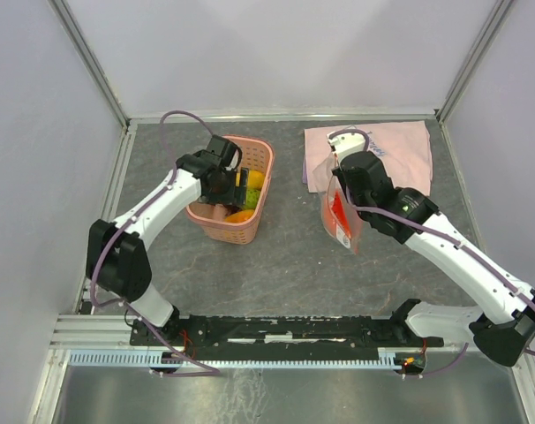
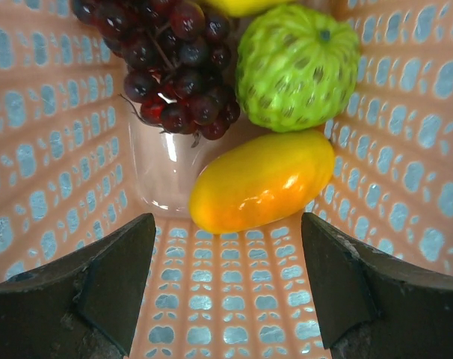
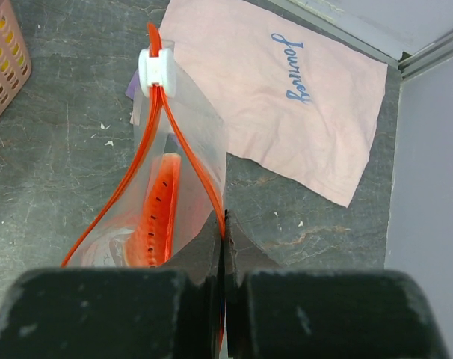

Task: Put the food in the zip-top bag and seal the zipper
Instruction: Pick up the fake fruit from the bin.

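Left gripper (image 2: 228, 232), fingers apart, hung in the pink basket (image 2: 32, 149) over the mango (image 2: 260, 179). Right gripper (image 3: 223, 232) pinched the zip-top bag (image 3: 200, 149), watermelon slice (image 3: 163, 206) inside.

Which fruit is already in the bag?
The watermelon slice: red with dark seeds, seen through the clear bag. The grapes, green fruit and mango lie in the basket.

1. The basket (image 1: 235, 230) stands left of the zip-top bag (image 1: 341, 221). The cloth (image 1: 395, 150) lies behind the bag, perhaps partly under it.
2. In the basket, the grapes (image 2: 167, 60) lie left of the bumpy fruit (image 2: 297, 67), with the mango (image 2: 260, 183) nearer the left wrist camera.
3. The watermelon slice (image 3: 161, 202) sits inside the bag.
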`<state>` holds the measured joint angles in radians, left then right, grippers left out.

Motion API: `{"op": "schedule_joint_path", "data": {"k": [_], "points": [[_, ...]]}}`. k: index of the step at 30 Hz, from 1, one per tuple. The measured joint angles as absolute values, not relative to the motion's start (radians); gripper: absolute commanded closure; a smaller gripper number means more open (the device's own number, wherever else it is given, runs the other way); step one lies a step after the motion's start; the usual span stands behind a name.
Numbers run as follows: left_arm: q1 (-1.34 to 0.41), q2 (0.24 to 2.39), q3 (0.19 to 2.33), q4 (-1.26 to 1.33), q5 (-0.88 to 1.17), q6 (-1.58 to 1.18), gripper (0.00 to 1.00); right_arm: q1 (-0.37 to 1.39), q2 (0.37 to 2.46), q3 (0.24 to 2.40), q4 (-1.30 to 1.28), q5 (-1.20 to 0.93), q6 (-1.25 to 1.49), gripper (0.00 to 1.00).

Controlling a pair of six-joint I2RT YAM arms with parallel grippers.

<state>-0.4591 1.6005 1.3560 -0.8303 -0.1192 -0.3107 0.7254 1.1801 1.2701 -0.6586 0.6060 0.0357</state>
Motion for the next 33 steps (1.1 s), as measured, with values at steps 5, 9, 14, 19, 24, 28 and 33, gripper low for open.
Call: {"op": "schedule_joint_path", "data": {"k": [5,9,14,19,24,28,33], "points": [[-0.449,1.648,1.337,-0.835,-0.065,-0.252,0.15,0.725,1.180,1.253,-0.649,0.603,0.035,0.98],[-0.444,1.705,1.330,-0.828,-0.014,-0.226,0.15,0.725,1.179,1.244,-0.644,0.602,0.032,0.98],[-0.443,1.752,1.316,-0.820,0.027,-0.210,0.17,0.725,1.179,1.242,-0.642,0.601,0.028,0.98],[-0.443,1.786,1.320,-0.809,0.051,-0.207,0.17,0.725,1.179,1.239,-0.636,0.598,0.028,0.98],[-0.442,1.824,1.347,-0.806,0.066,-0.208,0.17,0.725,1.179,1.234,-0.631,0.595,0.028,0.98],[-0.443,1.864,1.349,-0.799,0.054,-0.208,0.17,0.725,1.179,1.230,-0.628,0.591,0.028,0.98],[-0.440,1.897,1.339,-0.816,0.046,-0.208,0.20,0.725,1.179,1.229,-0.624,0.587,0.028,0.98]]}}
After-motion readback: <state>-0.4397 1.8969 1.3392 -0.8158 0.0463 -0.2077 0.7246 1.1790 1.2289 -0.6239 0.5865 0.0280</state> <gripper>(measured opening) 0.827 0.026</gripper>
